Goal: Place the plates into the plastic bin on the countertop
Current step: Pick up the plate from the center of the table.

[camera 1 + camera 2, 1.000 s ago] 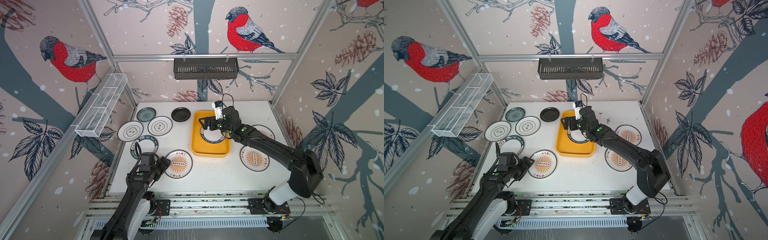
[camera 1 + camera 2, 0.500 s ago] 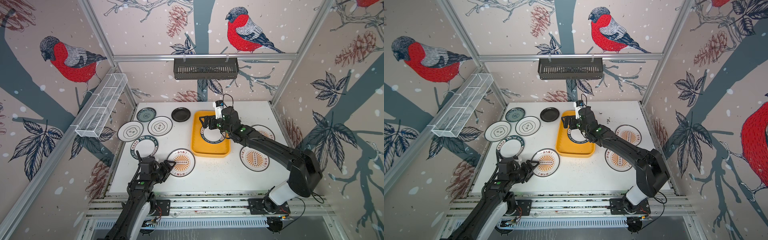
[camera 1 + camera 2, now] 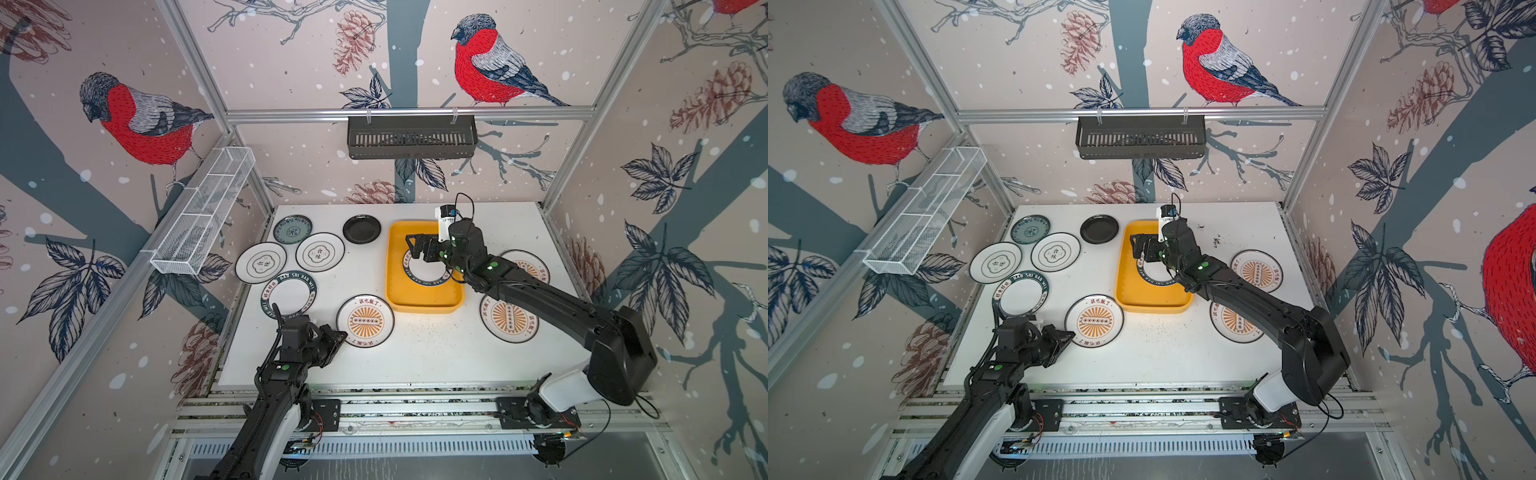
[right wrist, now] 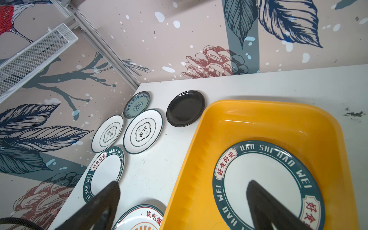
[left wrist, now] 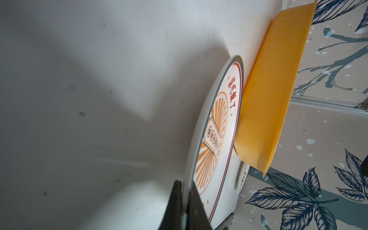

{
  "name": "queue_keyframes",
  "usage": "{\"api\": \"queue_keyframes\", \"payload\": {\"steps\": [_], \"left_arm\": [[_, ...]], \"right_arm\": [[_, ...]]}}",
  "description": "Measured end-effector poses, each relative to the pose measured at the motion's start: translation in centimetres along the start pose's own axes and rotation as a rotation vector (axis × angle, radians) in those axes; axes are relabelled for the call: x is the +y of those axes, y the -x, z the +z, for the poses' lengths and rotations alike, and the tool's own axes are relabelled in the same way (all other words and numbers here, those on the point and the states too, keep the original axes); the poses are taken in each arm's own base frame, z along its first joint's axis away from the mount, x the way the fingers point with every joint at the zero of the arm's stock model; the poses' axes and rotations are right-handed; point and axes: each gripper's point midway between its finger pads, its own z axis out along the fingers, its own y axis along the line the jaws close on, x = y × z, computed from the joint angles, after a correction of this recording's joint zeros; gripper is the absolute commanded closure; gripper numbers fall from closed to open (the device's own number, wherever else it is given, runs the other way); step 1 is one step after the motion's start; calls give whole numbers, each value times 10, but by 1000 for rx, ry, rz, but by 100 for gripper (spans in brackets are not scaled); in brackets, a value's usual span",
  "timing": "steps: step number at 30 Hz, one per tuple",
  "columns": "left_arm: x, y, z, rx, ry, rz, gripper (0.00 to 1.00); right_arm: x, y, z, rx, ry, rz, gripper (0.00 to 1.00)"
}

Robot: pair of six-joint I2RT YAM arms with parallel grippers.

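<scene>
White speckled countertop [image 3: 415,357] w/ yellow bin [image 3: 424,307] near ctr, plates [image 3: 320,252] flat on both sides of it.

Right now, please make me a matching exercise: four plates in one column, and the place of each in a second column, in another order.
Plates:
1. sunburst plate by the left arm
2. lettered-rim plate under the right arm
3. black plate
4. teal plate

Places:
a. inside the yellow bin
b. nearest the countertop's far left corner
c. rim pinched in the left jaws
d. between the teal plate and the bin

Pairs: 1-c, 2-a, 3-d, 4-b
</scene>
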Motion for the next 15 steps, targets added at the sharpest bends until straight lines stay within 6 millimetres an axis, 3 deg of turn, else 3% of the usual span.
{"api": "queue_keyframes", "payload": {"steps": [8,11,15], "left_arm": [[-11,9,-13,-54,28,-11,100],[-31,21,-22,-96,22,-2,100],[-73,46,-39,-172,14,45,100]], "right_arm": [[-2,6,-7,-22,-11,1,1],[-6,11,-9,-35,-17,1,1],[-23,29,-16,-74,-44,18,1]]}}
